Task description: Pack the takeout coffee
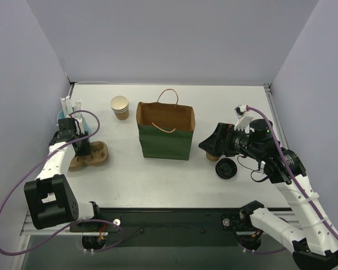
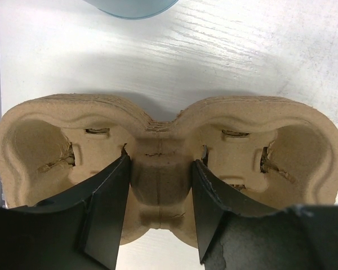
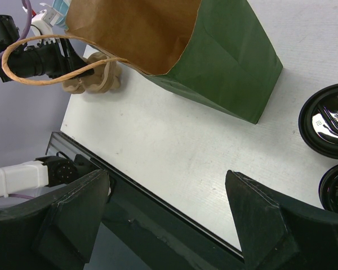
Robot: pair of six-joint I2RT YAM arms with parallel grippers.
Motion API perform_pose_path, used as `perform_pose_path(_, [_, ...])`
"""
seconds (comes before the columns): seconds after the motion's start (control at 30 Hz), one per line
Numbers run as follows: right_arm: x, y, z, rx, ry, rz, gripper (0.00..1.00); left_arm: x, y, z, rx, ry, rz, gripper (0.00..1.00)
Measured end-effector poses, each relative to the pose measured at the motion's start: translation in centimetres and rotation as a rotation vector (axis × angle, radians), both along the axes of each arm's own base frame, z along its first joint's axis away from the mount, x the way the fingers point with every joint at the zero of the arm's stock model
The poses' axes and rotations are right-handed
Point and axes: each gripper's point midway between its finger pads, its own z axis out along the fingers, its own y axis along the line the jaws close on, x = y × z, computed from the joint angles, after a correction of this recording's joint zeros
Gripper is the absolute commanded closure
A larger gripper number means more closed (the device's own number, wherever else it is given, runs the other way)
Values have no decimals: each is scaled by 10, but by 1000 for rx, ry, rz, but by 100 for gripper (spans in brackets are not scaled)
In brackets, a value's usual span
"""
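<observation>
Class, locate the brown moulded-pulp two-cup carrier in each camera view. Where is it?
Top external: the brown moulded-pulp two-cup carrier lies at the left, under the left hand.
Left wrist: it fills the frame, fingers flanking its centre.
Right wrist: small, upper left, behind the green paper bag handle.
Shared landmark: the left hand.
</observation>
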Motion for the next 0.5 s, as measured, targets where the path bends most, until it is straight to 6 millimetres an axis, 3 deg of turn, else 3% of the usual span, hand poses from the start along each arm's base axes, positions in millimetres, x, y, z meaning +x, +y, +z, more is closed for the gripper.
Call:
perform_pose_path(0.07, [0, 0, 0, 0, 0, 0, 13, 0, 0, 0, -1, 1, 0, 54])
perform_pose_path(0.13, [0, 0, 0, 0, 0, 0, 13, 0, 0, 0, -2, 1, -1, 45])
perform_pose_path(0.33, [0, 0, 0, 0, 0, 0, 13, -1, -1, -4, -6, 14, -2, 50])
perform_pose_path(0.5, [0, 0, 0, 0, 0, 0, 13, -1, -2, -4, -10, 15, -4, 43])
